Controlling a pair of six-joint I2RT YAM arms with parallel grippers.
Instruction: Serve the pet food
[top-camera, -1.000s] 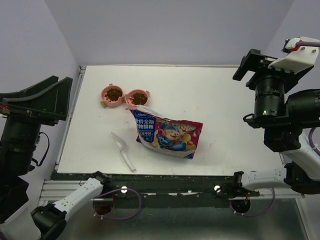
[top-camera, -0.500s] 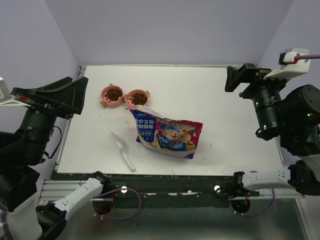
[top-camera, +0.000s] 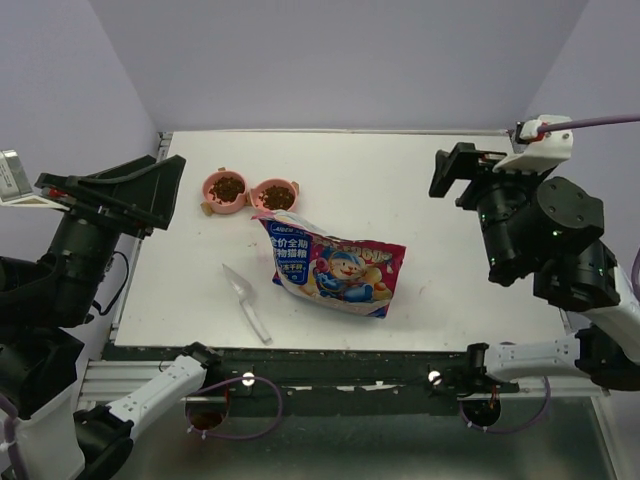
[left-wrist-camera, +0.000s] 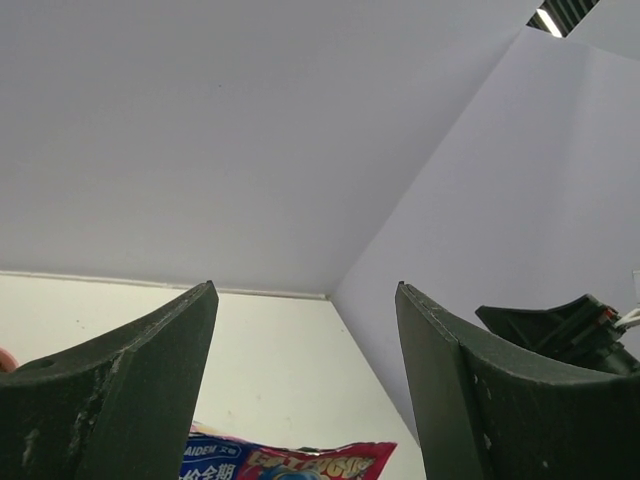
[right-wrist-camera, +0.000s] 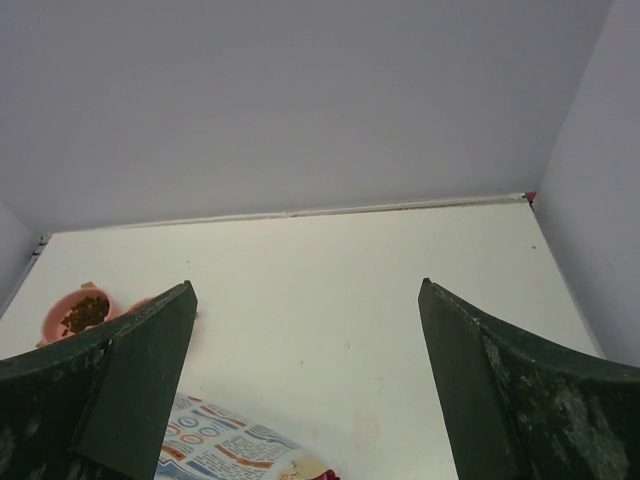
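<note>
Both my grippers hang released in the air with nothing between their jaws. My left gripper (top-camera: 168, 192) is raised over the table's left edge, fingers pointing across it. My right gripper (top-camera: 446, 174) is raised over the right side, pointing back toward the left.

From the left gripper, the pet food (top-camera: 227, 187) lies near, just ahead of the fingertips and lower, heaped in two pink bowls (top-camera: 251, 196) that touch side by side. From the right gripper it sits well apart, across the white table (top-camera: 430, 240).

Through my left wrist camera the bowls are hidden but for a pink sliver at the left edge; only the top strip of the bag (left-wrist-camera: 300, 462) shows between my dark, scuffed, wedge-shaped fingers (left-wrist-camera: 120, 400). My right wrist camera catches one bowl of food (right-wrist-camera: 88, 311); my finger mostly covers the other.

Kibble is dark brown and granular, single pieces too small to make out. Its glossy, crumpled bag (top-camera: 335, 265), magenta with cartoon print, lies flat between both grippers. A clear plastic scoop (top-camera: 247, 300) is faint against the table.
</note>
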